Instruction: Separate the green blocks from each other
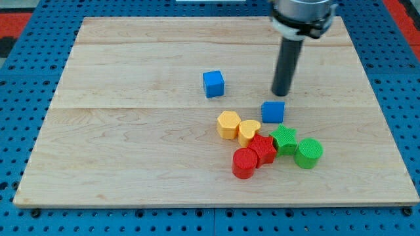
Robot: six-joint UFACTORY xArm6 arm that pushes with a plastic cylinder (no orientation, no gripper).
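Two green blocks lie at the view's lower right: a green star-shaped block [285, 139] and a green round block [308, 153], touching or nearly touching each other. My tip [281, 93] stands above them in the view, just above a blue block [273, 111] that sits between the tip and the green star. The tip touches no block.
A second blue cube [213, 84] lies to the tip's left. A yellow hexagon [228, 124] and a yellow heart [249, 132] sit left of the green star. A red star-like block [264, 149] and a red cylinder [245, 163] touch below them. The wooden board [131, 131] ends near the view's bottom.
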